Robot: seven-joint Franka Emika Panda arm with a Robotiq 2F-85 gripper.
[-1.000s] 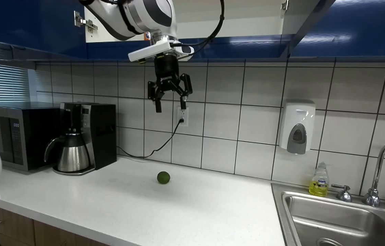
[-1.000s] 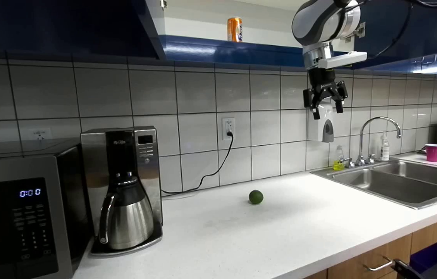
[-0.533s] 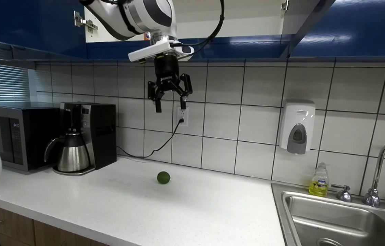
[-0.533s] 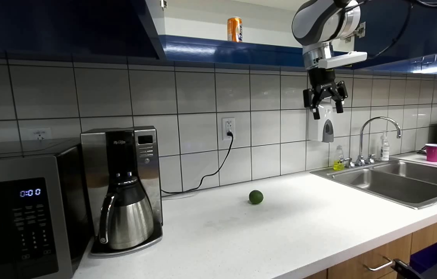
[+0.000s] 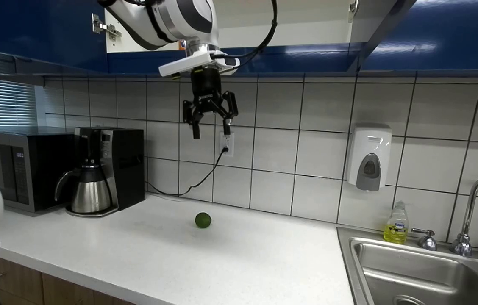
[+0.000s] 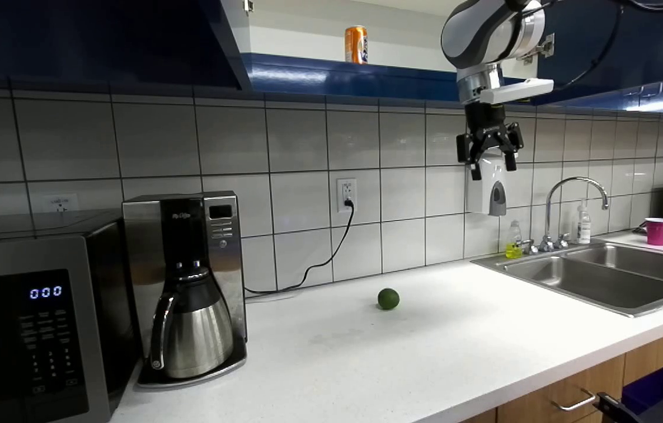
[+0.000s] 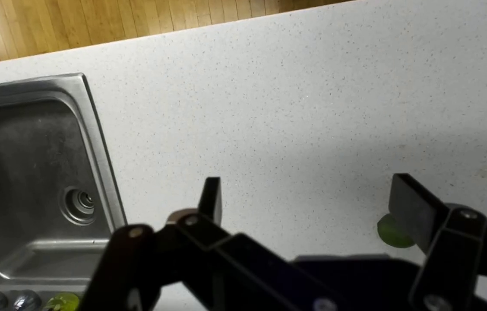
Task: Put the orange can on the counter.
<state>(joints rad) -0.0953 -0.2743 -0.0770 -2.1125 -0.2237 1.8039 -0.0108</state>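
Observation:
The orange can (image 6: 356, 44) stands upright on the shelf of the open blue cabinet, near its front edge. In an exterior view only a sliver of the orange can (image 5: 182, 45) shows, the arm covering the rest. Well below the shelf and to one side of the can hangs my gripper (image 6: 493, 167), fingers down. High over the off-white counter (image 5: 158, 250), the gripper (image 5: 212, 129) is open with nothing held. Looking down in the wrist view, bare counter (image 7: 291, 86) shows between the spread fingers of the gripper (image 7: 307, 179); the can is out of that view.
A dark green ball (image 6: 388, 298) lies on the counter. A coffee maker (image 6: 223, 235) and a microwave (image 6: 96, 282) stand at one end, a steel sink (image 7: 105, 172) at the opposite end. The blue cabinet edge (image 6: 308, 73) runs below the can. A soap dispenser (image 5: 369, 156) hangs on the tiled wall.
The arm and gripper have shifted very slightly to the left in both exterior views within the last half second. The can and the green ball have stayed where they were.

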